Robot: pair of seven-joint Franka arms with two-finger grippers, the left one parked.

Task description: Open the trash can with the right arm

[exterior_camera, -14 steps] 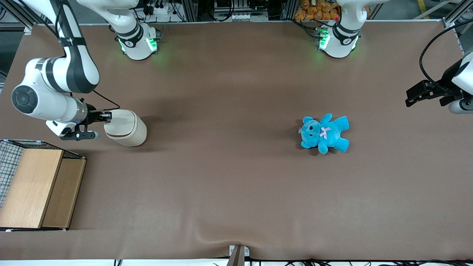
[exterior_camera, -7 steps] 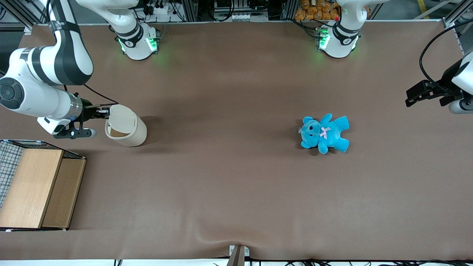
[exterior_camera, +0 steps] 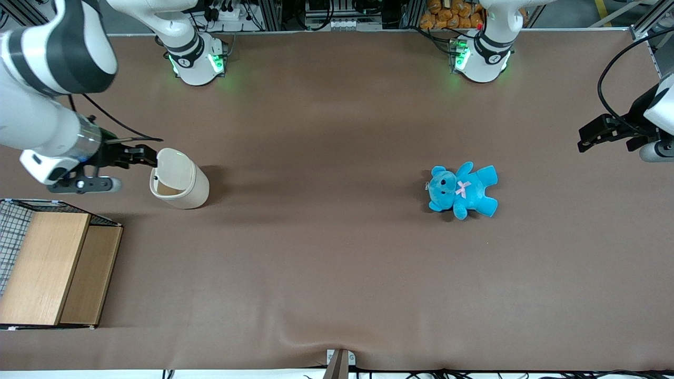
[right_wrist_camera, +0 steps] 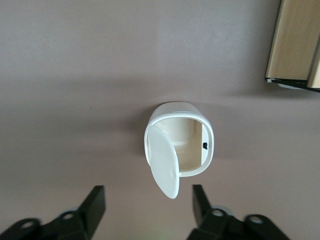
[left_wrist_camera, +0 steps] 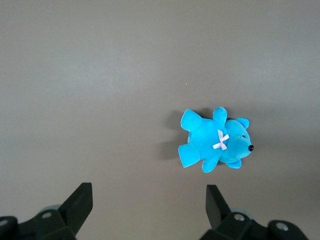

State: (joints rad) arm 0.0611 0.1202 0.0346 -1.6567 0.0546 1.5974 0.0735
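Note:
The cream-white trash can (exterior_camera: 185,192) stands on the brown table toward the working arm's end. Its rounded-square lid (exterior_camera: 175,166) is swung up on its hinge, and the tan inside (exterior_camera: 165,189) shows. The right arm's black gripper (exterior_camera: 149,157) hovers beside the lid's raised edge, above the table. In the right wrist view the trash can (right_wrist_camera: 206,150) sits below the gripper (right_wrist_camera: 148,207). The lid (right_wrist_camera: 164,162) stands open over the tan hollow. The fingers (right_wrist_camera: 96,202) are spread wide with nothing between them but the lid's tip, untouched.
A wooden box with wire mesh (exterior_camera: 52,268) stands nearer the front camera than the trash can, at the table's corner; it also shows in the right wrist view (right_wrist_camera: 295,45). A blue teddy (exterior_camera: 463,190) lies toward the parked arm's end, seen too in the left wrist view (left_wrist_camera: 215,142).
The lid has gone from nearly shut to fully swung up. The right arm has risen.

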